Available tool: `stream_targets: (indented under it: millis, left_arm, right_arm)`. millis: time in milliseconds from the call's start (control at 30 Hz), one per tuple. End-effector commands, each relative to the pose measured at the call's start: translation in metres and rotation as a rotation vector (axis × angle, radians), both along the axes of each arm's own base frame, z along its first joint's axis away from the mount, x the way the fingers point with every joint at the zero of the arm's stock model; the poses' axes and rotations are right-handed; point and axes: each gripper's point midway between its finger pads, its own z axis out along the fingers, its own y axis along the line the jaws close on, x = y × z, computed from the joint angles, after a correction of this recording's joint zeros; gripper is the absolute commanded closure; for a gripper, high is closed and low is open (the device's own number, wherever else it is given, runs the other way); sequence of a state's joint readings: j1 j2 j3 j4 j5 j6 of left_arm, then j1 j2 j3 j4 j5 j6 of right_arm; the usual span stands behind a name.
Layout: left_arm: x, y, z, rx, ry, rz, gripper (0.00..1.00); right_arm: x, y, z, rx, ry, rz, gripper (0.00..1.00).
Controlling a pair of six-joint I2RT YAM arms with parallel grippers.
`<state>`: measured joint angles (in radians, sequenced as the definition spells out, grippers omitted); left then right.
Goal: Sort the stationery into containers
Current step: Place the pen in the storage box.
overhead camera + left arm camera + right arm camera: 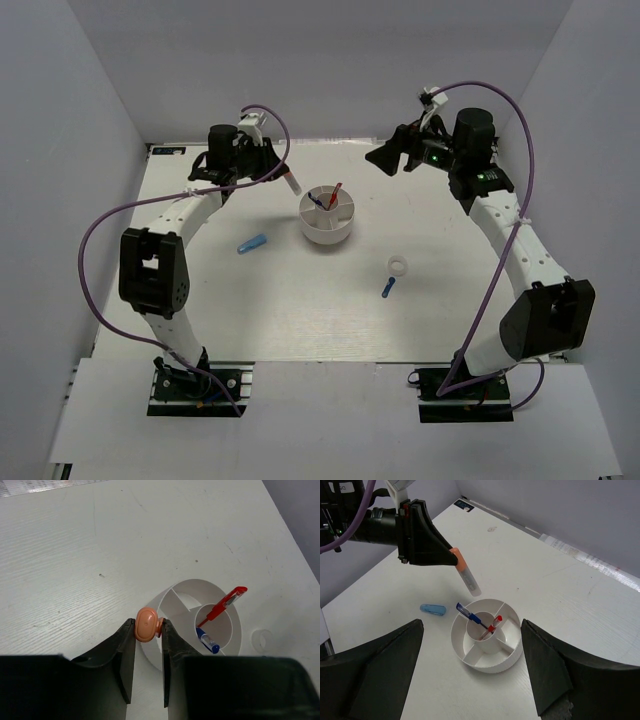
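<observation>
— Your left gripper [148,628]?
— Clamped on the orange-white piece [466,575], just far-left of the tub [512,652]. The left wrist sees only its orange cap, the right wrist its white body. Your right gripper [471,630] stands apart. White tabletop [300,320], pale walls [60,150].

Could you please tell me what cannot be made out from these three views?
- Left wrist: the orange-white piece shows only its orange end; the rest hides behind it.
- Left wrist: the left gripper covers the white tub's near side.
- Right wrist: the red pen and blue pen have lower ends sunk inside the tub.
</observation>
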<state>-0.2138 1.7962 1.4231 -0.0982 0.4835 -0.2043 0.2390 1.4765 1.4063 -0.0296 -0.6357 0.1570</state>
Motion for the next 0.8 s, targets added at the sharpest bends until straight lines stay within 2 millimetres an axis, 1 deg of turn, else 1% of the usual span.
stream_targets:
  millis: [0, 67, 133, 233, 267, 300, 400, 500, 567, 600, 667, 700, 767]
  left_arm:
    - [-0.013, -0.011, 0.044, -0.055, -0.072, -0.057, 1.0]
    - [-0.018, -0.016, 0.044, -0.06, -0.069, -0.079, 1.0]
    - [-0.019, -0.017, 0.044, -0.061, -0.071, -0.081, 1.0]
    - [-0.02, -0.018, 0.049, -0.063, -0.086, -0.092, 1.0]
    - [-0.022, -0.024, 0.049, -0.066, -0.08, -0.109, 1.0]
    - [-0.023, -0.024, 0.05, -0.068, -0.081, -0.113, 1.0]
    - [-0.028, -0.031, 0.044, -0.074, -0.064, -0.14, 1.0]
    - [-0.033, -0.039, 0.032, -0.068, -0.035, -0.161, 1.0]
    - [-0.032, -0.038, 0.024, -0.058, -0.022, -0.156, 1.0]
    - [-0.034, -0.042, 0.022, -0.049, -0.024, -0.166, 1.0]
    - [-0.032, -0.041, 0.018, -0.042, -0.018, -0.158, 0.93]
    - [-0.03, -0.04, 0.013, -0.033, -0.009, -0.149, 0.87]
    - [-0.029, -0.039, 0.01, -0.028, -0.004, -0.141, 0.82]
  right_arm:
    - [0.0, -0.002, 0.01, 0.017, -0.022, 0.011, 0.16]
    - [0.0, -0.001, 0.008, 0.018, -0.014, 0.015, 0.16]
    - [0.0, -0.002, 0.007, 0.017, -0.011, 0.016, 0.16]
    - [0.0, -0.002, 0.006, 0.019, -0.008, 0.018, 0.16]
    - [-0.001, -0.001, 0.004, 0.018, -0.005, 0.022, 0.16]
    - [-0.001, -0.001, 0.004, 0.018, -0.003, 0.022, 0.16]
    - [-0.001, -0.002, 0.003, 0.018, 0.0, 0.024, 0.16]
    - [-0.001, -0.003, 0.002, 0.018, 0.002, 0.022, 0.16]
    - [-0.001, -0.003, 0.001, 0.017, 0.005, 0.022, 0.16]
    - [-0.002, -0.003, 0.0, 0.016, 0.005, 0.022, 0.15]
    - [-0.003, -0.003, 0.0, 0.016, 0.003, 0.022, 0.16]
    - [-0.003, -0.004, 0.0, 0.016, 0.002, 0.024, 0.16]
    - [-0.004, -0.003, -0.001, 0.015, 0.004, 0.027, 0.15]
